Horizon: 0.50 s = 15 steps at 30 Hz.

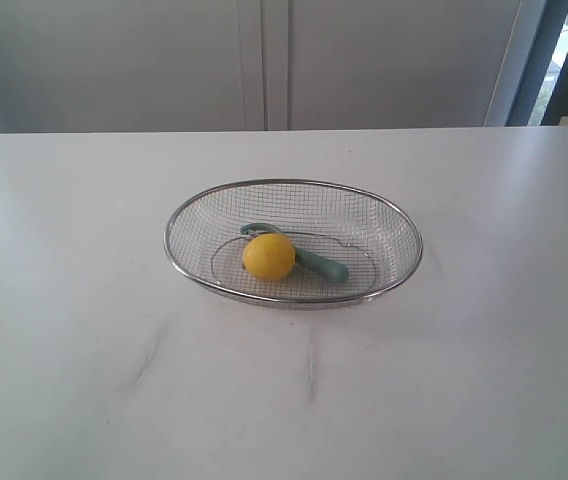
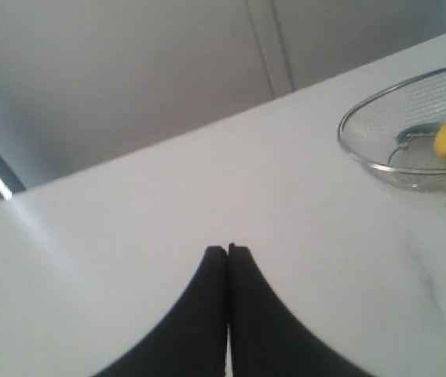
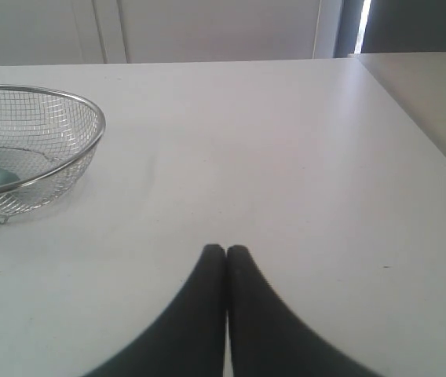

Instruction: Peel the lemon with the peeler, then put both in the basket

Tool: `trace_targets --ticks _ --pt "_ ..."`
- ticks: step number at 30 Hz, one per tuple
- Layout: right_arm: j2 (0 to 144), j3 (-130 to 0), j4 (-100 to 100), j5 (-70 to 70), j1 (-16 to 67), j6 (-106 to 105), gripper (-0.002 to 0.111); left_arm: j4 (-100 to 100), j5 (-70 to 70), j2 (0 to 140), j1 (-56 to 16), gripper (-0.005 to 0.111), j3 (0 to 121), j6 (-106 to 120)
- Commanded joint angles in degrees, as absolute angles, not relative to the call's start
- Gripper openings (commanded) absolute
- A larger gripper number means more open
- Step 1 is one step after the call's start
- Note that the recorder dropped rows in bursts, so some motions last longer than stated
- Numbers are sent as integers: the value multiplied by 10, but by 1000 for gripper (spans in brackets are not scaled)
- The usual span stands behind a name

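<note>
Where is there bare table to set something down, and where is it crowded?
Bare table lies on every side of the basket. The only crowded spot is inside it, where the lemon and peeler lie together.

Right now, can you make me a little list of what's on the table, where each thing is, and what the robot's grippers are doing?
table: white table, nothing on it but the basket
basket: silver wire basket, near the table's middle
lemon: yellow lemon, inside the basket
peeler: teal peeler, inside the basket, partly hidden behind the lemon
lemon peeled: cannot tell from here
left gripper: left gripper shut, holding nothing, away from the basket
right gripper: right gripper shut, holding nothing, away from the basket
</note>
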<state>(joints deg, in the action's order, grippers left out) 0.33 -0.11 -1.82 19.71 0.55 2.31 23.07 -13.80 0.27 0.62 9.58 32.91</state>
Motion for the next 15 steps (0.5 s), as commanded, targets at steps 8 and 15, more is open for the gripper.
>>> trace_targets --ticks 8,15 --pt "0 0 -17 192 7 23 0 86 -122 0 9 0 0 73" --pt "0 0 -17 192 7 23 0 85 -116 0 9 0 0 74"
